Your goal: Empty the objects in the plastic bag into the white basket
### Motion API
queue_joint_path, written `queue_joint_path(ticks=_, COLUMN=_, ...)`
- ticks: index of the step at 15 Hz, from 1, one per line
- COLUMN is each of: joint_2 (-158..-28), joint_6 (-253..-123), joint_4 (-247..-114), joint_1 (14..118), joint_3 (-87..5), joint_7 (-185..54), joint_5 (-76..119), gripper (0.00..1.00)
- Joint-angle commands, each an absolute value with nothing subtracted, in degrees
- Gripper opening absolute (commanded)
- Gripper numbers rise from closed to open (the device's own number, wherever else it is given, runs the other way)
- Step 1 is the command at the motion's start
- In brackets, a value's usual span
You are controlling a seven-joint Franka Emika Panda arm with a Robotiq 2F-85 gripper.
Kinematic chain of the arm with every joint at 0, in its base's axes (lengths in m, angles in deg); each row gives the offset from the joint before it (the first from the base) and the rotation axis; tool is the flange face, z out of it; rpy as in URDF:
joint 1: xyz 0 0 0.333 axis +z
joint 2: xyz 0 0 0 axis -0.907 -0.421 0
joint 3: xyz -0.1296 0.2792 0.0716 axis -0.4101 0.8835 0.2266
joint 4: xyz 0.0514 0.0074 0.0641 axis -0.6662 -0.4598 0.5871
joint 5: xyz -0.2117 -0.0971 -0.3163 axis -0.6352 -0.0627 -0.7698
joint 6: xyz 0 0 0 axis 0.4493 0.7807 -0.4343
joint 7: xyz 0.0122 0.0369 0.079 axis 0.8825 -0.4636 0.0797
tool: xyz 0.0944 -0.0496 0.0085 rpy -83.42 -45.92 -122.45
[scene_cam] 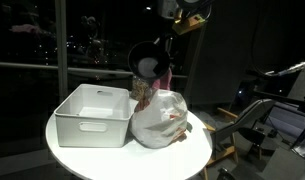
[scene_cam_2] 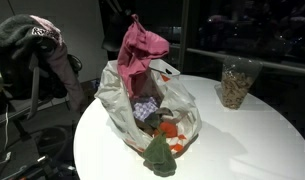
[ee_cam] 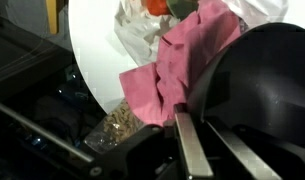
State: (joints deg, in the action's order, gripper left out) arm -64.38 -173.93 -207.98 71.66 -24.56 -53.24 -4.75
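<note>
Presently the tool [ee_cam: 180, 112] has its jaws together, apparently clamped on a pink cloth [scene_cam_2: 140, 45] hanging directly over the plastic bag [scene_cam: 160, 124], not over the white basket [scene_cam: 92, 115]. That basket stands just beside the bag on the table [scene_cam: 195, 150], so the load must travel sideways toward it before release.

Dim room with dark windows [scene_cam: 32, 40]; the white table [ee_cam: 92, 50] glares overexposed in the wrist view, whose near foreground is blurred

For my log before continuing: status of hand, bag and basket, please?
Hand shut on pink cloth hanging over plastic bag. Other objects in bag. White basket looks empty. Nothing blocking.
</note>
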Motion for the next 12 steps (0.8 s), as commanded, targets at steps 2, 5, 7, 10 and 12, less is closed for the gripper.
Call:
queue_joint_path(ticks=2, joint_2=-66.6, joint_6=-171.5, joint_4=-198.2, joint_1=74.5, joint_3=-18.7, joint_7=-50.9, joint_5=-8.8, gripper=0.03)
queue_joint_path(ticks=5, joint_2=-69.1, joint_6=-173.1, joint_4=-194.1, joint_1=76.0, joint_3=-16.2, joint_7=-50.9, joint_5=-11.9, gripper=0.03)
queue_joint_path(ticks=7, joint_2=-72.1, joint_6=-175.4, joint_4=-192.4, joint_1=76.6, joint_3=-15.5, joint_7=-50.8, joint_5=-14.6, gripper=0.03)
queue_joint_path(ticks=10, joint_2=-77.9, joint_6=-178.9, joint_4=-190.4, joint_1=77.8, joint_3=-16.0, joint_7=-50.8, joint_5=-17.6, gripper=0.03)
queue_joint_path(ticks=12, joint_2=-82.8, joint_6=-181.5, joint_4=-189.7, joint_1=78.7, joint_3=-16.9, joint_7=-50.7, joint_5=-20.0, gripper=0.03)
